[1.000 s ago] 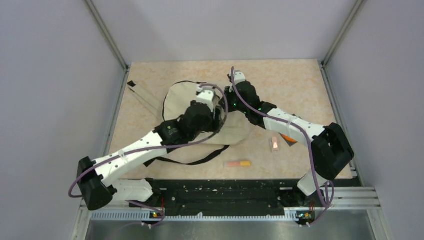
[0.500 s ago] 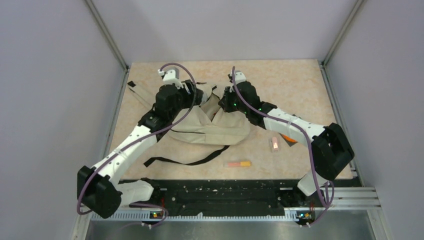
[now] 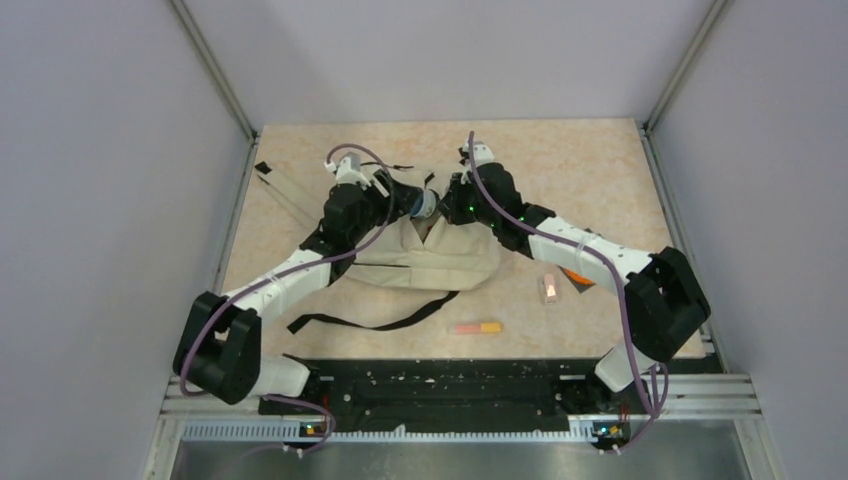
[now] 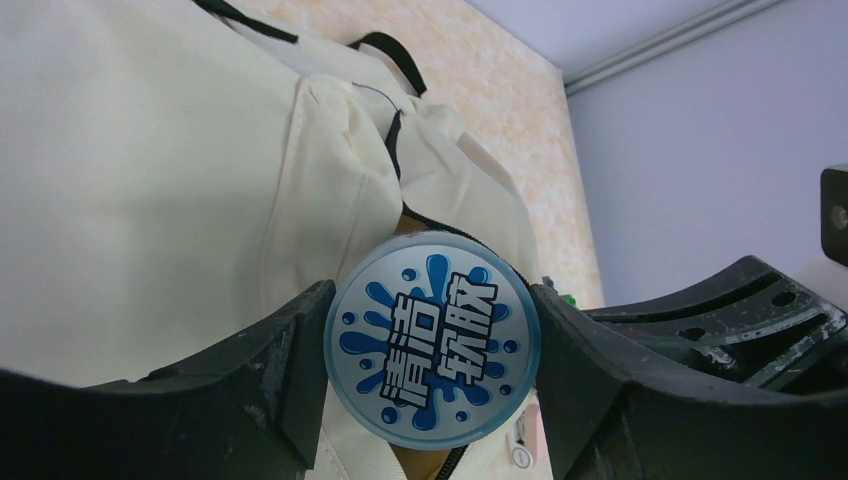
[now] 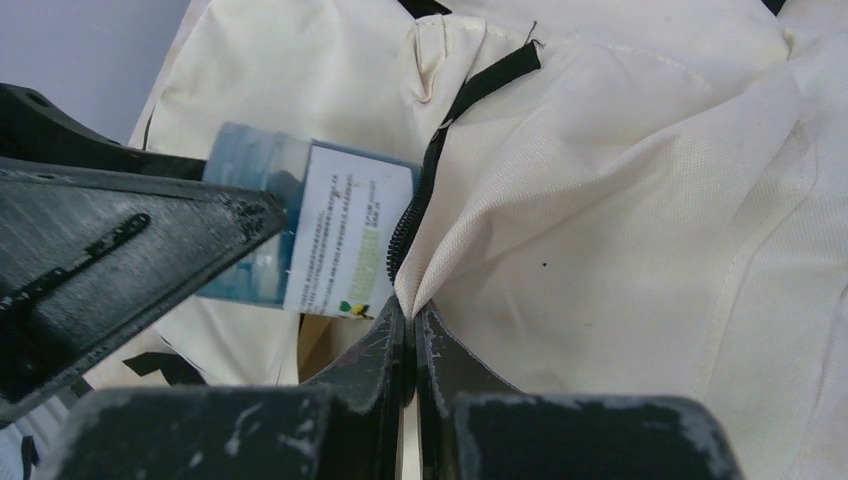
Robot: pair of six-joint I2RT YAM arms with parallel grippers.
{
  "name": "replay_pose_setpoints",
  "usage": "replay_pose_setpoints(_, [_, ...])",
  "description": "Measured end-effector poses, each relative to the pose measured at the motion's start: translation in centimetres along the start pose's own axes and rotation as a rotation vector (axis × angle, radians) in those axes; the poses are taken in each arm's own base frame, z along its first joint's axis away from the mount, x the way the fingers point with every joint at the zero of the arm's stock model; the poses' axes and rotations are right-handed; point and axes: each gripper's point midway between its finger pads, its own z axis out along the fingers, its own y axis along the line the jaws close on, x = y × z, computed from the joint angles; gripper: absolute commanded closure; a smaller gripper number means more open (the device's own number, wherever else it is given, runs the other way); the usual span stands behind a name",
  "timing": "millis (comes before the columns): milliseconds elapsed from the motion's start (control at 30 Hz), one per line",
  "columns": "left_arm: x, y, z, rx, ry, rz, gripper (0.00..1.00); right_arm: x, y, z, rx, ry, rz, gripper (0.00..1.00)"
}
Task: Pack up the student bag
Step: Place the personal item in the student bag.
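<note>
Soft, floppy bag (image 3: 440, 265) needs its zipper edge held: right gripper (image 5: 410, 322) pinches it there; left gripper (image 4: 432, 345) clamps a probably light tub (image 4: 432, 300).

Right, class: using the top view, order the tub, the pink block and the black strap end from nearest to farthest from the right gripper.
1. Tub: just left of the right gripper, which pinches the student bag; held by the left gripper.
2. Pink block: on the table, to its right and nearer the front.
3. Black strap end: at the table's far left edge.
</note>
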Motion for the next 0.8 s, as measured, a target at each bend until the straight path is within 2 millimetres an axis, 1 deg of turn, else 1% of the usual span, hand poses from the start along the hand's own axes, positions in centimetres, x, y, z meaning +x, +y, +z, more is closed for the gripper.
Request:
replay_pose_setpoints(233, [2.4, 0.2, 1.4, 0.058, 0.07, -0.095, 0.53, -0.3, -0.1, -0.1, 0.003, -0.006, 0.01, 1.0])
replay_pose_setpoints(400, [3.9, 0.3, 2.1, 0.073, 0.119, -0.129, 0.52, -0.3, -0.1, -0.1, 0.003, -0.006, 0.011, 1.0])
replay_pose_setpoints(467, [4.1, 0.3, 2.1, 0.073, 0.125, -0.131, 0.47, -0.3, -0.1, -0.1, 0.003, -0.006, 0.011, 1.0])
replay_pose_setpoints(600, [4.6, 0.4, 2.4, 0.079, 0.14, -0.131, 0.32, -0.3, -0.1, -0.1, 0.001, -0.005, 0.013, 1.0])
replay_pose_setpoints(667, [4.9, 0.5, 2.4, 0.079, 0.148, -0.123, 0.26, -0.3, -0.1, -0.1, 0.0, -0.005, 0.013, 1.0])
replay_pose_setpoints(700, [5.0, 0.5, 2.4, 0.076, 0.15, -0.112, 0.16, -0.3, -0.1, -0.1, -0.001, -0.004, 0.013, 1.0])
replay_pose_setpoints(733, [5.0, 0.6, 2.4, 0.068, 0.15, -0.097, 0.11, -0.2, -0.1, -0.1, 0.0, -0.003, 0.012, 1.0])
replay_pose_setpoints(800, [4.9, 1.2, 2.5, 0.038, 0.148, -0.057, 0.09, -0.2, -0.1, -0.1, 0.001, -0.001, 0.012, 1.0])
